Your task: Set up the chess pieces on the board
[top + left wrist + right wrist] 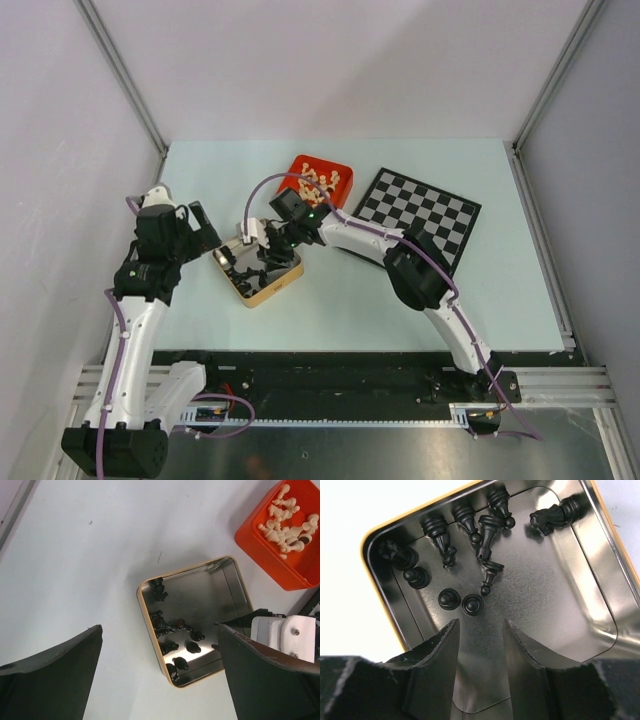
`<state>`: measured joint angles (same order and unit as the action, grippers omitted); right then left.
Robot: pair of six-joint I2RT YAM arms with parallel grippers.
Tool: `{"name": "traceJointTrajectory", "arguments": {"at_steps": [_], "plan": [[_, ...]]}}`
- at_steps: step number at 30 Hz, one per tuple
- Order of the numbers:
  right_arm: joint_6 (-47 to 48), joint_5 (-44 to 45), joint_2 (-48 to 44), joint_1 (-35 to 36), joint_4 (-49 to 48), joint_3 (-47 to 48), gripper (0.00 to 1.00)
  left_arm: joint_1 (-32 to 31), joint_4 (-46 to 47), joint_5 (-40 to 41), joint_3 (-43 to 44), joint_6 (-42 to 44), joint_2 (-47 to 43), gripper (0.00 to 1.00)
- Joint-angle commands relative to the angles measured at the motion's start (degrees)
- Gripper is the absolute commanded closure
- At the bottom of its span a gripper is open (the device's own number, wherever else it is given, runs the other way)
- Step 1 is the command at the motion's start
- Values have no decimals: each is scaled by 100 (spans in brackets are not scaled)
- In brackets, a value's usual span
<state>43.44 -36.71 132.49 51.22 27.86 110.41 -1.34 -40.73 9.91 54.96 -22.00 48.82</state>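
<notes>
Silver-grey and black, the board (pixel 420 212) lies at the far right of the pale table (pixel 350 310), with no men on it that I can make out. A little to its left is the red tray (pixel 342 176) of cream pieces (pixel 318 183), and the gold-rimmed tin (pixel 270 292) sits nearer me. My right gripper (pixel 258 258) hangs over that tin; my left gripper (pixel 205 230) is off to its left.

From my left wrist, those jaws are spread wide and hold nothing. The black chess pieces (pixel 192 647) crowd one side of the tin below.

From my right wrist, the jaws are parted a little and empty, just short of two upright pawns (pixel 472 605); other men lie toppled beyond.

I judge these pieces light, hard and slick (glossy on polished metal, so a nudge may send one rolling). I would pinch an upright pawn squarely at the neck under its head. The tin's walls leave little room; the open table towards the board gives plenty.
</notes>
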Motion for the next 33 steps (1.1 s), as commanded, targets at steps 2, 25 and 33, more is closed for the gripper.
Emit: {"name": "traceJointTrajectory", "arguments": {"at_steps": [2,25,33], "plan": [[94,-73,251,63,-281,341,55,64,21,-25,-82,73,-188,1],[147,-170,594,186,-96,657,62,99,-58,-51,-214,82,-276,4],[165,-258,375,187,-61,631,88,99,-84,-86,-240,20,-285,4]]}}
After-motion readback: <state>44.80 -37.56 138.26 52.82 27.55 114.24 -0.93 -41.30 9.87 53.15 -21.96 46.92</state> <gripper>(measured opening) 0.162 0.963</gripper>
